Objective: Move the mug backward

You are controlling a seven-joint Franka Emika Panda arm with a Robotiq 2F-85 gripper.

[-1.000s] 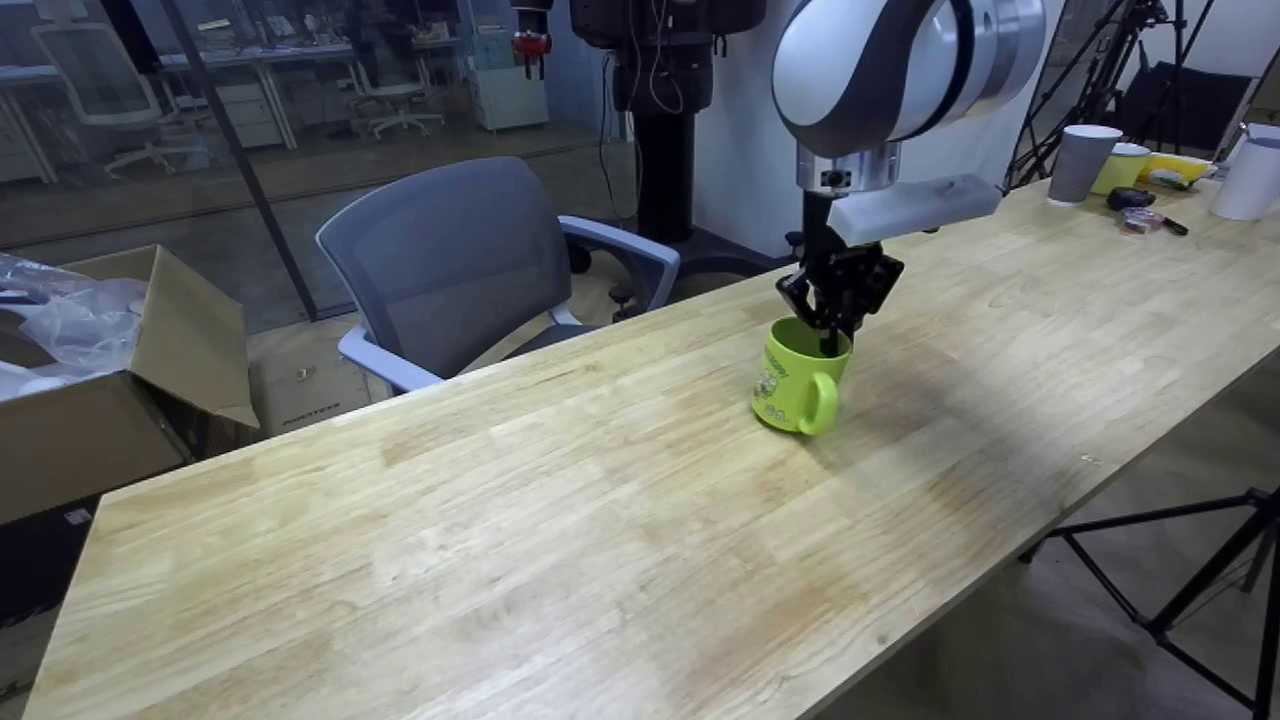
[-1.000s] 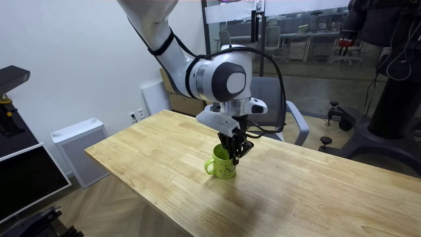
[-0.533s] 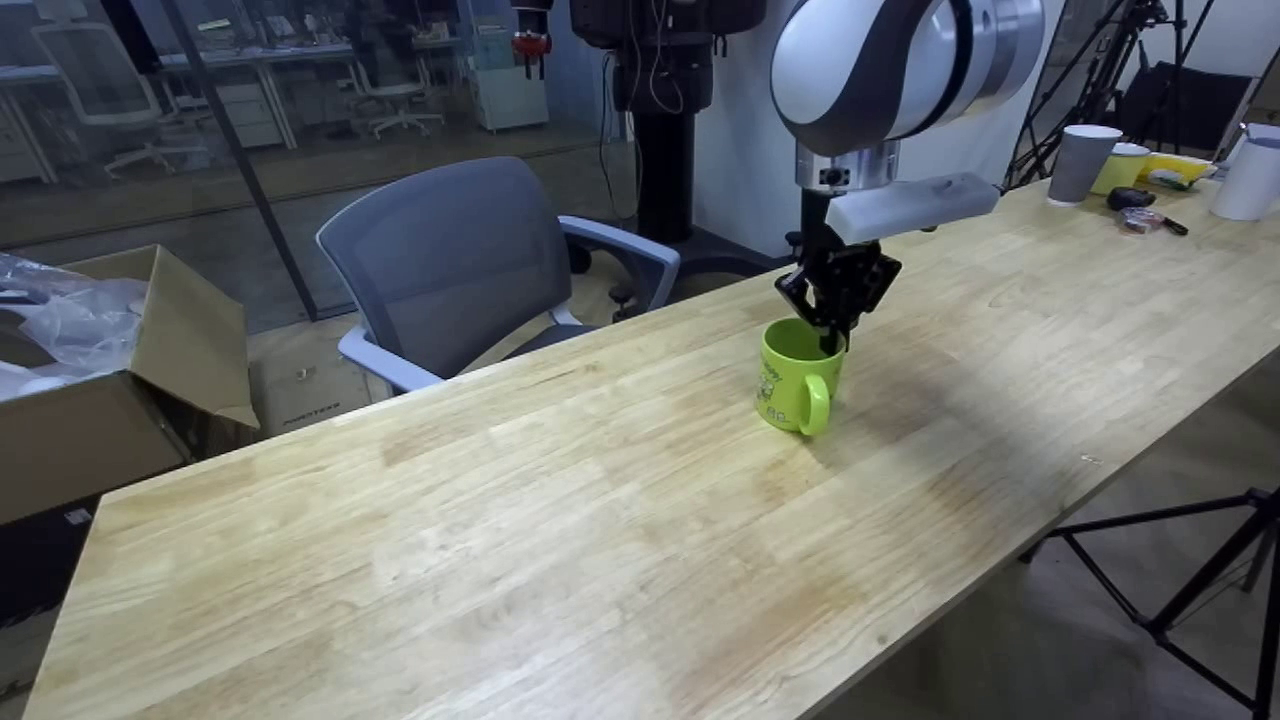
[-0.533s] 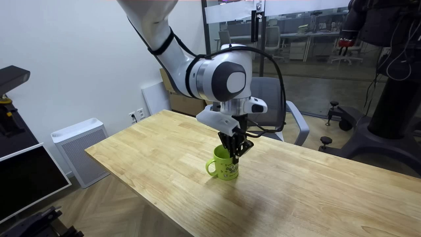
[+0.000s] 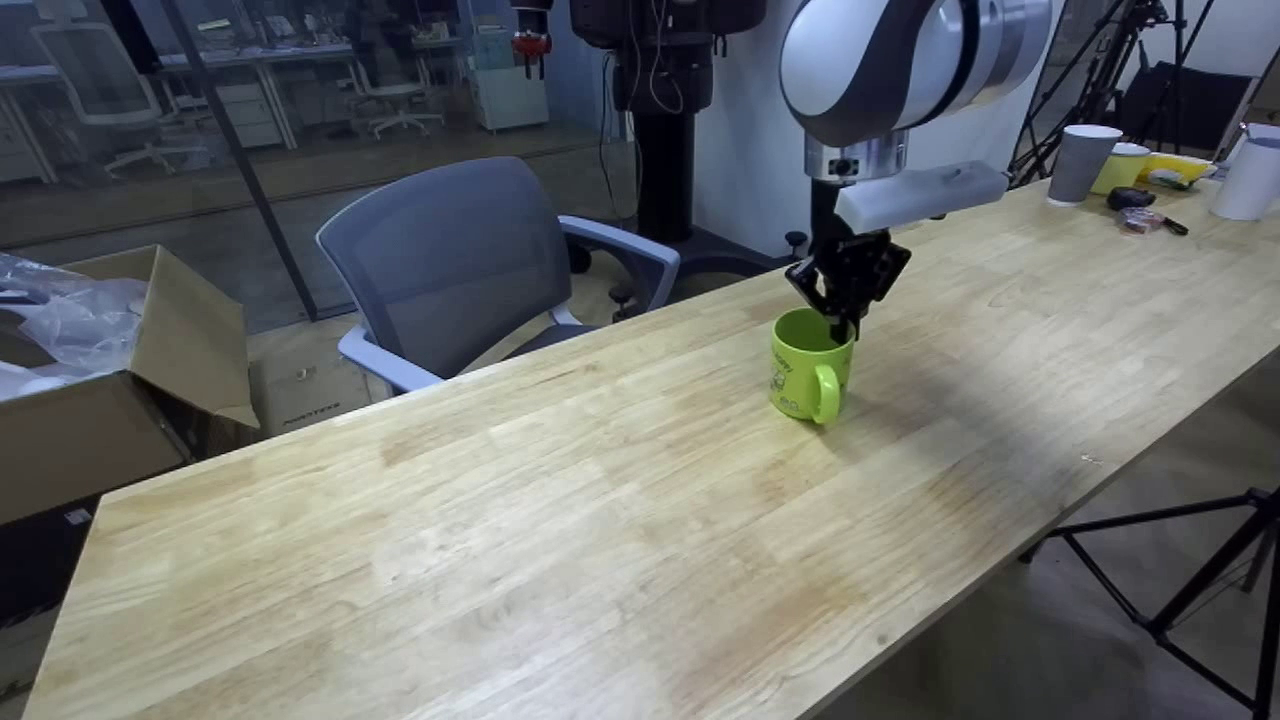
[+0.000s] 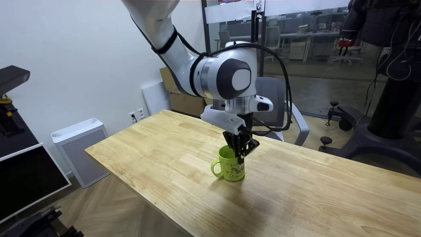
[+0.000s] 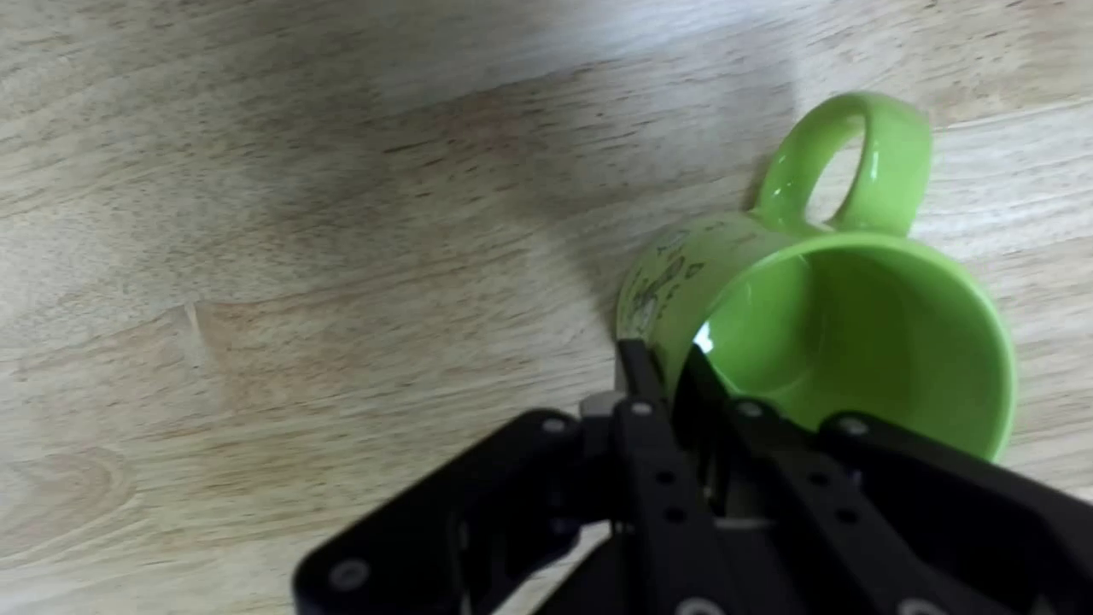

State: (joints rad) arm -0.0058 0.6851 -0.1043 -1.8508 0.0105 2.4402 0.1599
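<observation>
Pale wooden tabletop (image 5: 450,560), viewed along its length in an exterior view; wood grain spans the foreground, a broad margin from the left-hand short edge to the mug (image 5: 800,373). Past the right-hand long edge, lower down, are the crossing legs of a black stand (image 5: 1158,624). The green mug is upright between the two long edges, well apart from the short one; whether its base touches the wood cannot be told. The tool (image 7: 664,367) pinches the mug's wall at the rim: in the wrist view one finger lies inside, the other outside. Overhead hangs the arm (image 6: 210,77), a black cable (image 6: 287,92) looping beside it.

Just past the opposite long edge is a grey chair (image 5: 450,260), one armrest close to the wood; in an exterior view its back appears behind the arm. A cardboard box (image 5: 80,445) sits near the left-hand corner. At the tabletop's far end, well apart from the mug, are a grey cup (image 5: 1083,168), a small green cup (image 5: 1120,172), a yellow bowl (image 5: 1195,168) and a white container (image 5: 1247,182); a long span of wood grain runs between this group and the mug. Farther back rise a black column (image 5: 665,175) on a wheeled base and, behind it, a glass wall (image 5: 330,180).
</observation>
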